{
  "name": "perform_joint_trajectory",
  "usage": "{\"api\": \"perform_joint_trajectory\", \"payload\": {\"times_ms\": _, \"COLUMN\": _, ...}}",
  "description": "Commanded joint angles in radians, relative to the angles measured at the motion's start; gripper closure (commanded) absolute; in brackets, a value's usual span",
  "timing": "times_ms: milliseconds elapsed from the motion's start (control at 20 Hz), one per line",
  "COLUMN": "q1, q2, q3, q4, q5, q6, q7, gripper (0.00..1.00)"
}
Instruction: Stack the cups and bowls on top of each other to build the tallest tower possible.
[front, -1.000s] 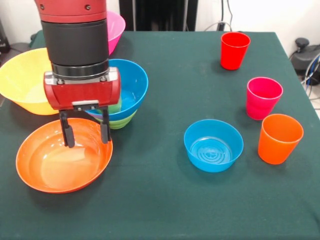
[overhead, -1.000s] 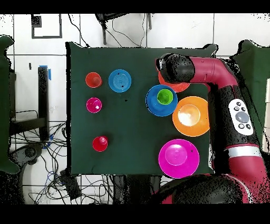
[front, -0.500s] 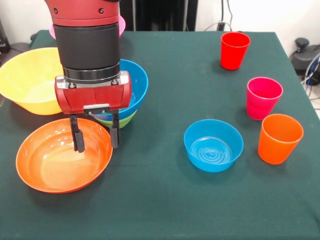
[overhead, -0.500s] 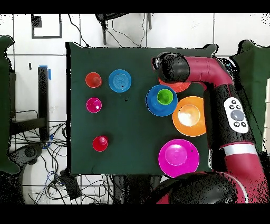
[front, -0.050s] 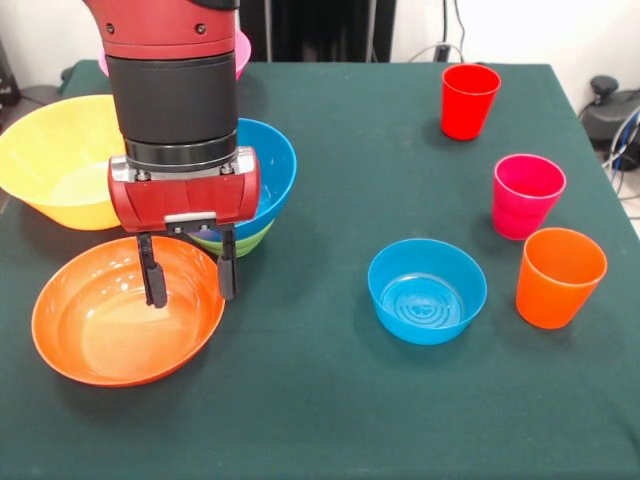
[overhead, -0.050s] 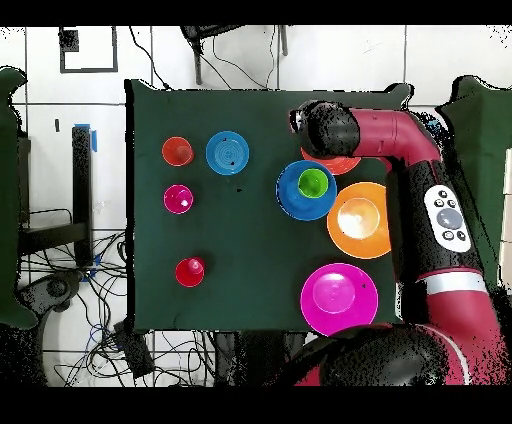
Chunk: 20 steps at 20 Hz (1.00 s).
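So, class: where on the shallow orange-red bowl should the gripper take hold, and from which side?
Probably its rim, from above. The shallow orange-red bowl is too wide to span, so one finger goes inside, one outside. The open gripper does not yet straddle the rim beside the blue bowl.

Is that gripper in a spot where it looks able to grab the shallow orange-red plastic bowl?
Probably not yet. The open gripper hangs too high near the shallow orange-red plastic bowl's right rim, its fingers not yet down around it, with nothing between them and the rim.
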Motion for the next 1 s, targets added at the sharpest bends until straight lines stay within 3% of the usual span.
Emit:
{"api": "perform_joint_trajectory", "payload": {"times_ms": 50, "q1": 0.034, "q2": 0.028, "q3": -0.039, "q4": -0.007, "q5": -0.034, "q6": -0.019, "q7": -0.002, "gripper": 0.00}}
{"api": "perform_joint_trajectory", "payload": {"times_ms": 1000, "q1": 0.054, "q2": 0.050, "q3": -0.055, "q4": -0.030, "q5": -0.045, "q6": -0.038, "q7": 0.018, "gripper": 0.00}}
